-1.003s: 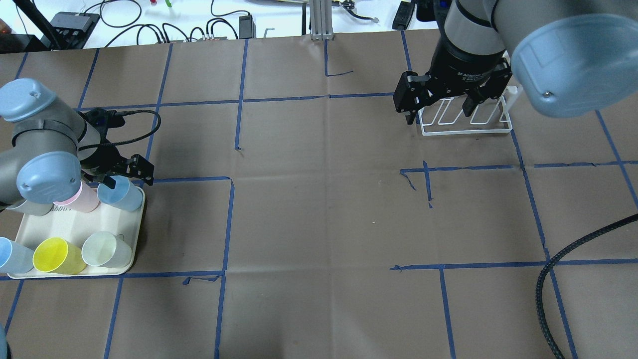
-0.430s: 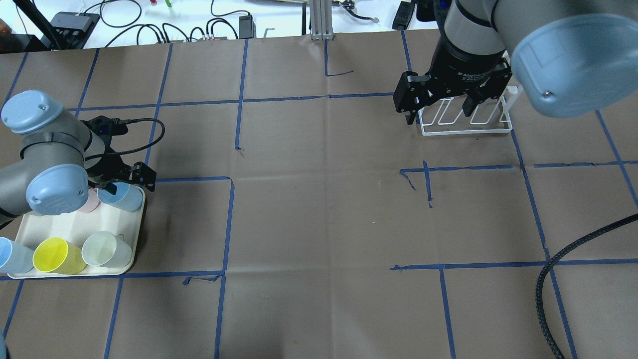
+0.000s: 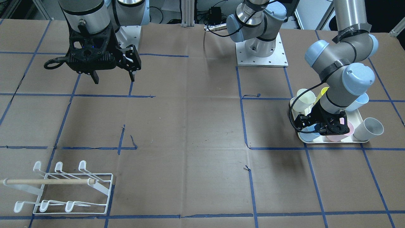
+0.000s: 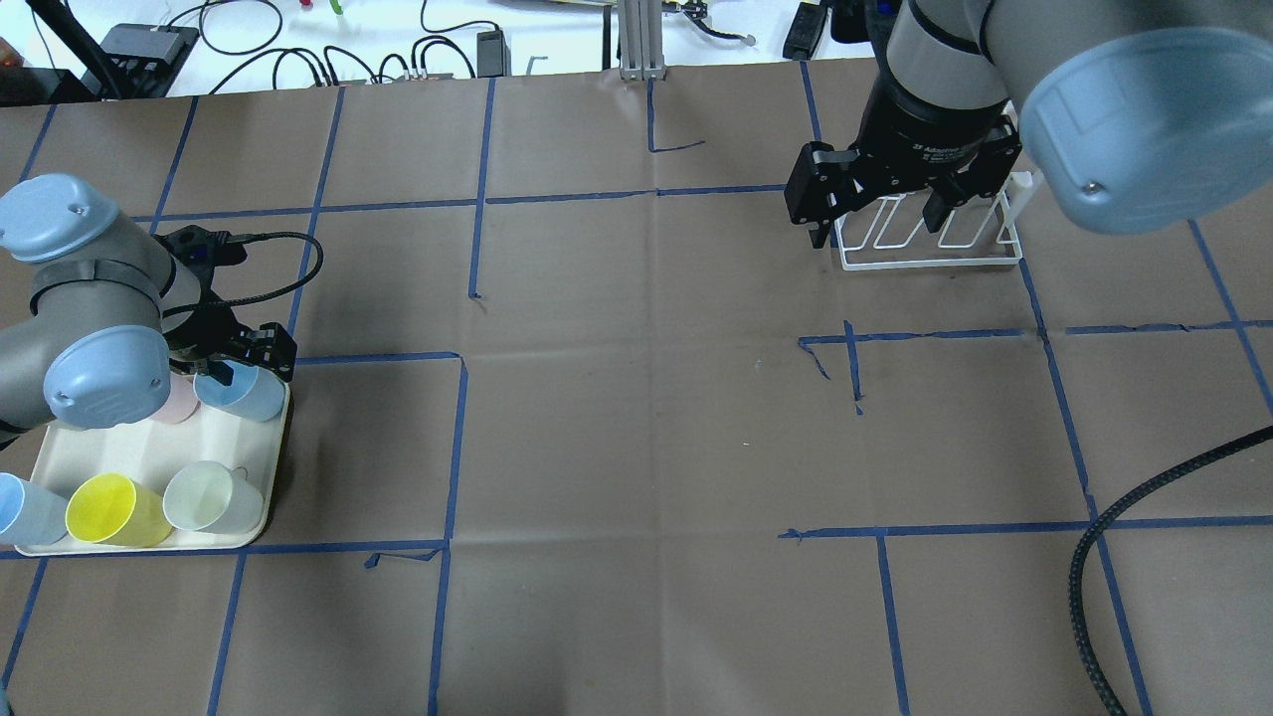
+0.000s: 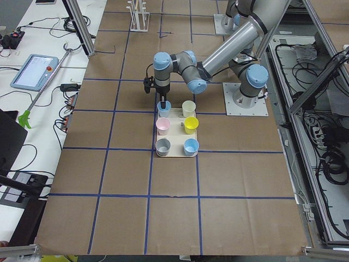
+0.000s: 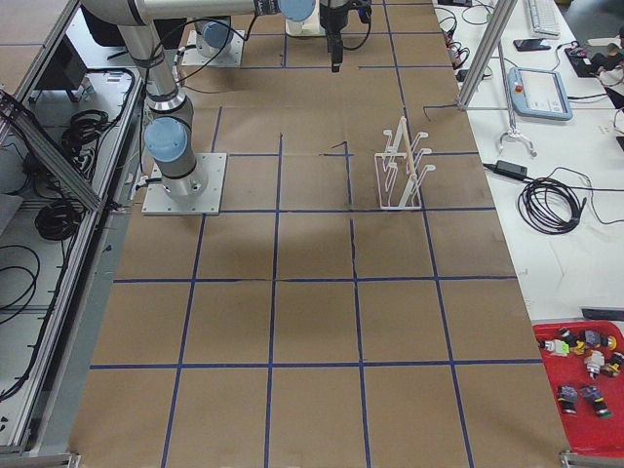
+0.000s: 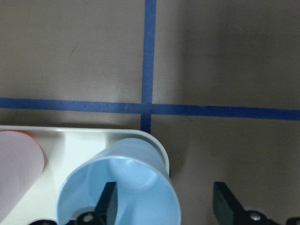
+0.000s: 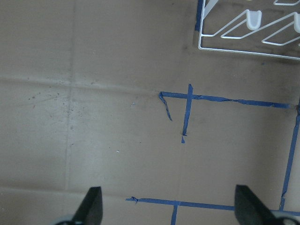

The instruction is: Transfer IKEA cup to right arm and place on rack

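A light blue cup (image 4: 242,392) stands upright at the tray's (image 4: 109,447) far right corner. My left gripper (image 4: 249,370) is open over it. In the left wrist view, one finger (image 7: 108,201) is inside the cup (image 7: 119,187) and the other (image 7: 226,202) is outside, apart from its wall. The white wire rack (image 4: 930,261) with a wooden dowel (image 3: 47,181) stands far right. My right gripper (image 4: 875,224) is open and empty, hovering high in front of the rack (image 8: 243,28).
The tray also holds a pink cup (image 4: 179,400), a yellow cup (image 4: 109,509), a pale cup (image 4: 209,497) and another light blue cup (image 4: 20,509). A black cable (image 4: 1114,557) loops at the front right. Blue tape lines cross the brown table.
My left arm has shifted slightly right and then back, with its gripper staying at the light blue cup's rim. The right arm has not moved.
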{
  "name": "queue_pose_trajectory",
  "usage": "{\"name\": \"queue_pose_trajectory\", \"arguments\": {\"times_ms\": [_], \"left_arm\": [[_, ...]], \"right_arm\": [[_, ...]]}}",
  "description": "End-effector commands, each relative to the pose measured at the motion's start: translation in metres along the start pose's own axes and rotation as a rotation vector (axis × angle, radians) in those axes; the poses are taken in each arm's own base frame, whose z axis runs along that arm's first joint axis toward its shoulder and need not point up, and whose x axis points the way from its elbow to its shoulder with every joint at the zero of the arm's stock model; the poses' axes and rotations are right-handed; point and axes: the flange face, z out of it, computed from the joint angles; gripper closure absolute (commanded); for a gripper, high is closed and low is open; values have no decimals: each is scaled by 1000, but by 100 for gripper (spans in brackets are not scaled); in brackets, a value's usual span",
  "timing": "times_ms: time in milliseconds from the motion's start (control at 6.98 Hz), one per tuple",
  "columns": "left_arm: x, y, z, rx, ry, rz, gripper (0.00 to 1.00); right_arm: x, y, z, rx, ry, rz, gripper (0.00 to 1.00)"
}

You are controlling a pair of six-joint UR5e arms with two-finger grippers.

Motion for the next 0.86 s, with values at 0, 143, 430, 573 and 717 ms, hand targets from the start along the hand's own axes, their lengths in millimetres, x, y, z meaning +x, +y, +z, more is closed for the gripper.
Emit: {"name": "queue_pose_trajectory", "arguments": {"times_ms": [0, 143, 430, 573, 717], "left_arm": [[0, 1, -5, 4, 0, -3, 90], [0, 2, -9, 7, -3, -3, 100], [-1, 2, -25, 25, -10, -5, 100], [-1, 2, -51, 17, -10, -5, 100], [-4, -3, -90, -2, -4, -5, 100]], "right_arm": [[0, 0, 0, 0, 0, 0, 0], [0, 0, 0, 0, 0, 0, 0], [0, 0, 0, 0, 0, 0, 0], [0, 0, 0, 0, -2, 0, 0], [0, 0, 0, 0, 0, 0, 0]]}}
